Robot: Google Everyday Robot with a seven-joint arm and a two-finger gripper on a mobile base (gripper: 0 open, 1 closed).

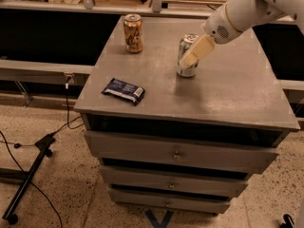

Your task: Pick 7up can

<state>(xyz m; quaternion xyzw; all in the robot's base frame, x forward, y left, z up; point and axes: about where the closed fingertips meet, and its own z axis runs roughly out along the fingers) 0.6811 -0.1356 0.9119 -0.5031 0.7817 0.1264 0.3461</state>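
Tool [189, 60] at 7up can [188, 71] — orange can [133, 33], wrapper [123, 90] well apart.

Silver-grey 7up can [192, 71] with pale greenish label. Cream gripper [187, 61] on a white arm [247, 8], against the 7up can. Orange-brown patterned can [133, 33]. Dark blue packet [123, 90], white print. Grey cabinet [228, 89]; speckled beige floor [57, 198].

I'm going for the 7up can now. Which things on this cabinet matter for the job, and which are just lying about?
For the job:
- 7up can, upright on the cabinet top
- gripper, right up against the can's front

Lying about:
- brown can, upright near the far left corner
- dark snack packet, flat near the front left edge
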